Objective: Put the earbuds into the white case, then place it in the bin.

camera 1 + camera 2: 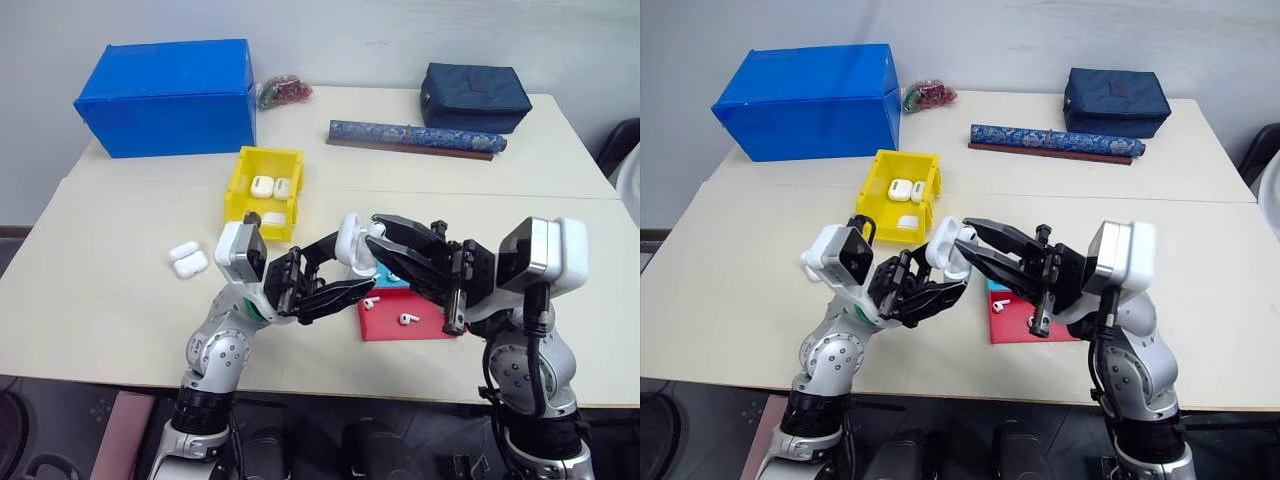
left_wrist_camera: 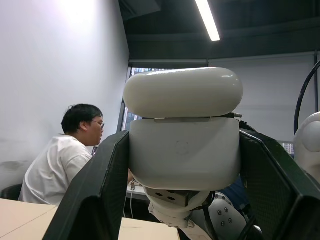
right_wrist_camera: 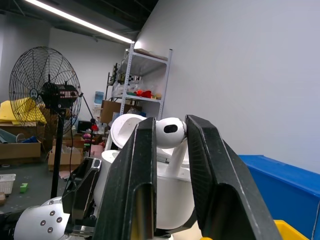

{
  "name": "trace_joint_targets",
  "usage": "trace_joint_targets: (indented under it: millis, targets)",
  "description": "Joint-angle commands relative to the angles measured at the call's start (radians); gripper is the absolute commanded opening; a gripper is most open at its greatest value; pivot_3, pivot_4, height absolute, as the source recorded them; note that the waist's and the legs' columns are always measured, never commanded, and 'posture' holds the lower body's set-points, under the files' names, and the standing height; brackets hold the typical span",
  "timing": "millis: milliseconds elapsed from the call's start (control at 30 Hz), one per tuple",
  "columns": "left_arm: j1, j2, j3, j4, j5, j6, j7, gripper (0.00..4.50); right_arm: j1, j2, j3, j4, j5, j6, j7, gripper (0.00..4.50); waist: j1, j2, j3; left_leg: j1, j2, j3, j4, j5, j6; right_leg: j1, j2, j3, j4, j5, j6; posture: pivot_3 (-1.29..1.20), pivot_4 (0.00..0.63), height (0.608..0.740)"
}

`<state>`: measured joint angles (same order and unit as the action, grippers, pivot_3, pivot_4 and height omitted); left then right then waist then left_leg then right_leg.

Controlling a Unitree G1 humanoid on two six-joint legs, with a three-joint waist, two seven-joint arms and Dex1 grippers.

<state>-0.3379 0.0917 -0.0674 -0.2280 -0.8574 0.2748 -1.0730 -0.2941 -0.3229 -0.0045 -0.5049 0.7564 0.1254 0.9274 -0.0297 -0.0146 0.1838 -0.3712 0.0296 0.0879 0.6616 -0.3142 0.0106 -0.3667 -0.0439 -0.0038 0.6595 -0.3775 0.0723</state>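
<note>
While the two arms meet above the front edge of the cream table (image 1: 100, 290), the largest item, a blue box (image 1: 165, 95), stands at the far left, with a dark blue bag (image 1: 475, 97) at the far right and a long patterned blue roll (image 1: 415, 138) lying in front of the bag. Nearer the middle, the yellow bin (image 1: 264, 190) holds several small white cases, and a further white case (image 1: 187, 258) lies open on the table to its left. A red tray (image 1: 405, 315) sits beneath the right arm, carrying two loose earbuds (image 1: 406, 319). Raised over the table, the left gripper (image 2: 182, 165) is clenched on the white case (image 2: 182, 150), one black finger pressed to each side of the body; in the right wrist view the lid stands flipped open. Just above that open case, the right gripper (image 3: 170, 137) pinches a single earbud (image 3: 169, 134) by its bulb between both fingers, the stem pointing down toward the case opening.
</note>
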Motion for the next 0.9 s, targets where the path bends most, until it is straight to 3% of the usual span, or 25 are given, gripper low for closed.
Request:
trace_joint_targets:
  millis: [33,900]
  targets:
    - [0.002,-0.004,-0.035,-0.066,0.002,-0.022,-0.039,2.80,-0.013,-0.012,0.041,0.021,-0.041,0.030,-0.018,0.46,0.000,0.000,0.000,0.000,0.000,0.000,0.000,0.000,0.000,0.000,0.000,0.000,0.000,0.000,0.000,0.00,0.150,0.740]
    - [-0.009,-0.049,-0.009,-0.049,0.017,-0.072,-0.008,2.80,0.013,-0.079,0.005,0.011,0.059,0.096,0.007,0.46,0.000,0.000,0.000,0.000,0.000,0.000,-0.001,0.000,0.000,0.000,0.000,0.000,-0.001,0.000,0.000,0.00,0.150,0.740]
